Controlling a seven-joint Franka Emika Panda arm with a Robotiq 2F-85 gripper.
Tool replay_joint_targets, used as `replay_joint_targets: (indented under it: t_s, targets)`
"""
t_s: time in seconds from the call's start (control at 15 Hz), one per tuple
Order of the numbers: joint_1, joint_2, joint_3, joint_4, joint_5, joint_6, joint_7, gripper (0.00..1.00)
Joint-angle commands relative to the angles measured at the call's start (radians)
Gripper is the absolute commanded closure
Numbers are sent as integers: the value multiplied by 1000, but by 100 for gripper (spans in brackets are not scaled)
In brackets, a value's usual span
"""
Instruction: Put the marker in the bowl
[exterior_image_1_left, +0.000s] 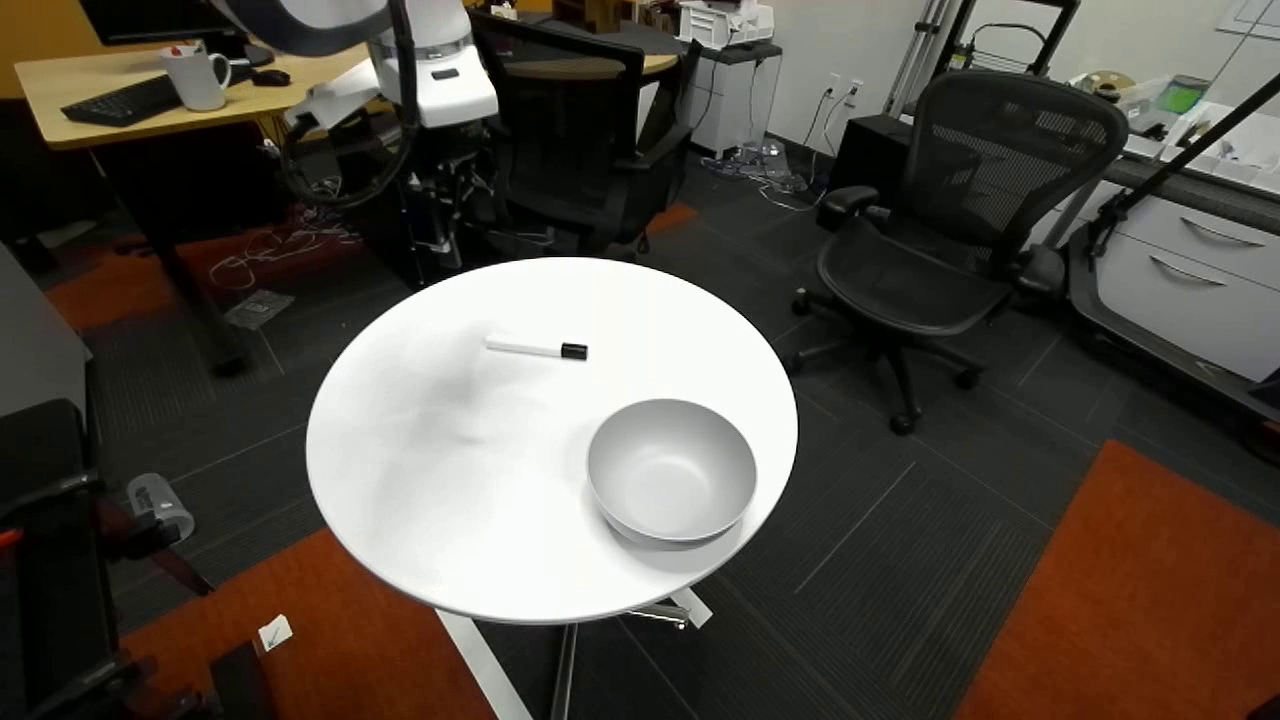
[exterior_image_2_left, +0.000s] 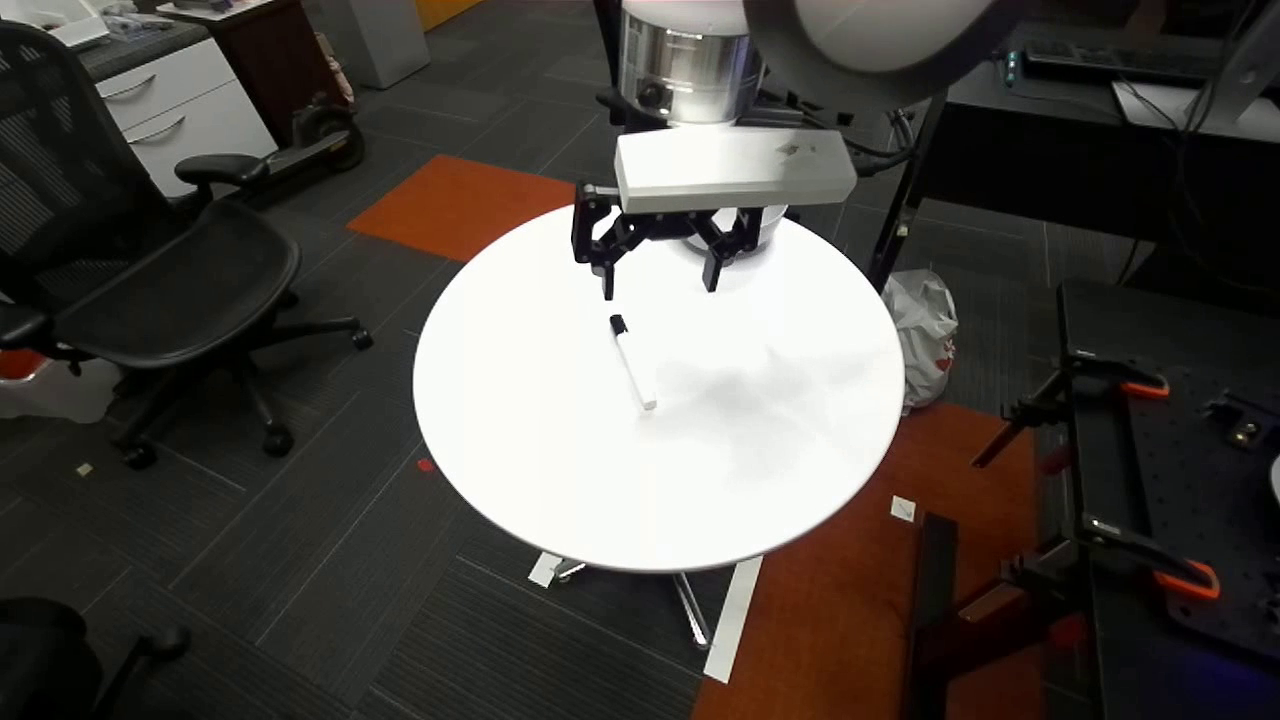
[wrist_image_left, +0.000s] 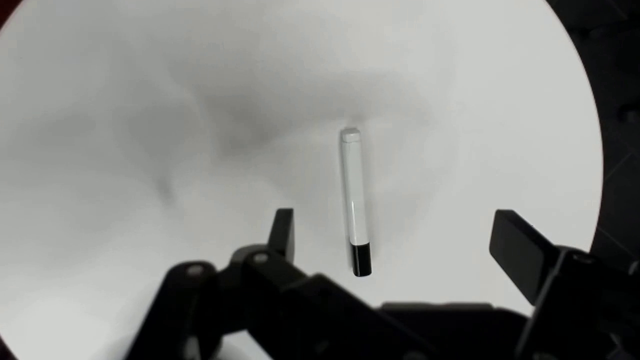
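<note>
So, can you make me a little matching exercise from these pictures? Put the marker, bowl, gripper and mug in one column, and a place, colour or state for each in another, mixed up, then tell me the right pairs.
Column one
1. the marker
2. the bowl
3. the gripper
4. the mug

Column two
A. round and grey
B. on the light-brown desk
C. white body with a black cap
D. open, holding nothing

Right pairs: 1-C, 2-A, 3-D, 4-B.
</note>
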Motion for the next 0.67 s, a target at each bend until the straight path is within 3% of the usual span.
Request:
replay_joint_targets:
  t_s: [0.0, 0.6]
  targets:
    - [36, 94, -39, 91, -12, -37, 39, 0]
    - [50, 247, -70, 195, 17, -57, 23, 0]
